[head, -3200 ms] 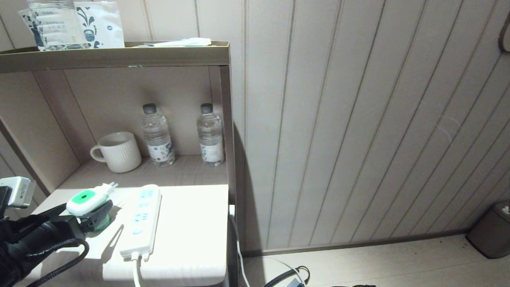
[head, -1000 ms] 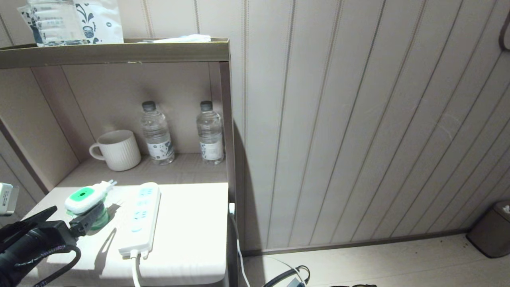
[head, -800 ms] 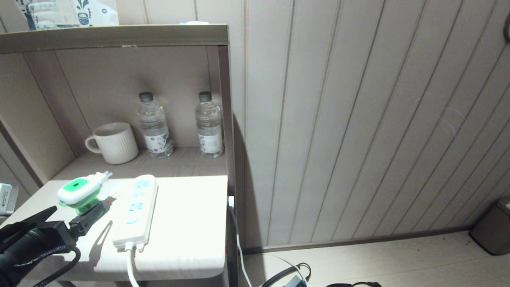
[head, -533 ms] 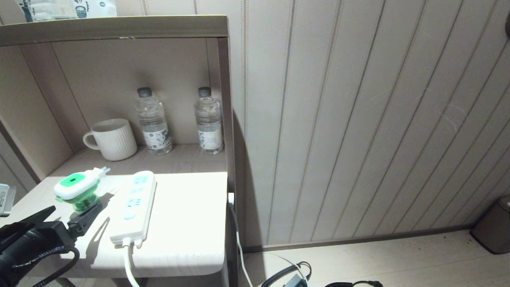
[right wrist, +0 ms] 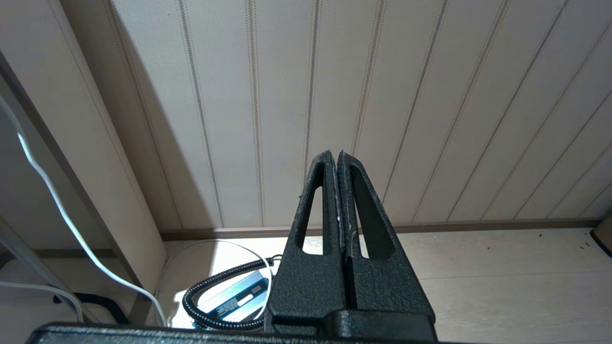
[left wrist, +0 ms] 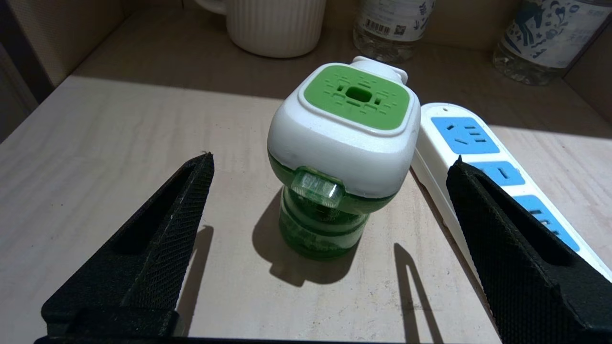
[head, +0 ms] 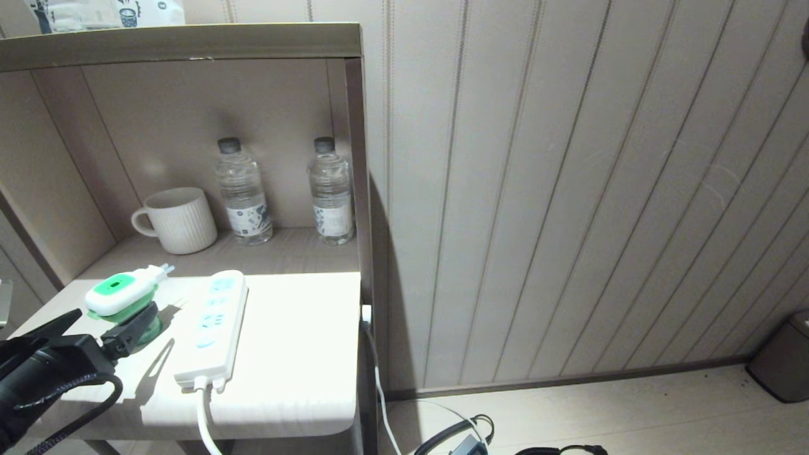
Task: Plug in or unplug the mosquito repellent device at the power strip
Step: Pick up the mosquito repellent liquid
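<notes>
Mosquito repellent device (left wrist: 342, 143): upright on its green bottle on the counter (head: 297, 341), unplugged, just left of the power strip, prongs toward the mug.
Power strip (head: 212, 328): flat on the counter, blue sockets up, white cable (head: 205, 426) off the near edge.
Left claw (left wrist: 330, 239): released, jaws spread wide either side of the device, touching neither it nor the strip.
Right claw (right wrist: 338, 165): clenched on nothing, parked low, facing the panelled wall (right wrist: 382, 95).
Mug (head: 177, 220): back of the shelf, left of two water bottles (head: 243, 193).
</notes>
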`<state>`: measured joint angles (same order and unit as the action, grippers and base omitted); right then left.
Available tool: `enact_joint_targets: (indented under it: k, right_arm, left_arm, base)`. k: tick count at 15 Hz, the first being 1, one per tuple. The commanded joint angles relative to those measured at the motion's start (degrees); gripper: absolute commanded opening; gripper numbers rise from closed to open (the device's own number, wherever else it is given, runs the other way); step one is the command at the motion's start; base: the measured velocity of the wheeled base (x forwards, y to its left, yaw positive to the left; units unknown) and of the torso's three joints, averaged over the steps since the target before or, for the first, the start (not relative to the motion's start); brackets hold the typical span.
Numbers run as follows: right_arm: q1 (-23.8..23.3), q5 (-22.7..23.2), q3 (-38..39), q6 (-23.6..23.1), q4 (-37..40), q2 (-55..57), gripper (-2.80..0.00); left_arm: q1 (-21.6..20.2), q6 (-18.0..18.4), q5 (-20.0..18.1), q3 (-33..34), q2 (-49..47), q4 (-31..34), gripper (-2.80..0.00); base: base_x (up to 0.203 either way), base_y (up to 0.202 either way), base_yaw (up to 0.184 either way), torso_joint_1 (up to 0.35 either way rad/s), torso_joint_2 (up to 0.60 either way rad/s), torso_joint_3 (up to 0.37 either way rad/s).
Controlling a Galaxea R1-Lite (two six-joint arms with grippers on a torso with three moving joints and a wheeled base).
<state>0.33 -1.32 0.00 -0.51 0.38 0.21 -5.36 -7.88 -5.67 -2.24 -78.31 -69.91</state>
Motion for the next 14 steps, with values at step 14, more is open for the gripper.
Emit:
enact_joint_targets:
  k: [14]
  right_arm:
    - [0.02, 0.00, 0.00, -0.10, 0.03, 0.06, -2.80]
  left_arm:
    - [-2.02, 0.23, -0.05, -2.07, -14.53, -15.63, 0.00]
  base:
    - [0.000, 0.000, 0.000, 0.000, 0.00, 0.000]
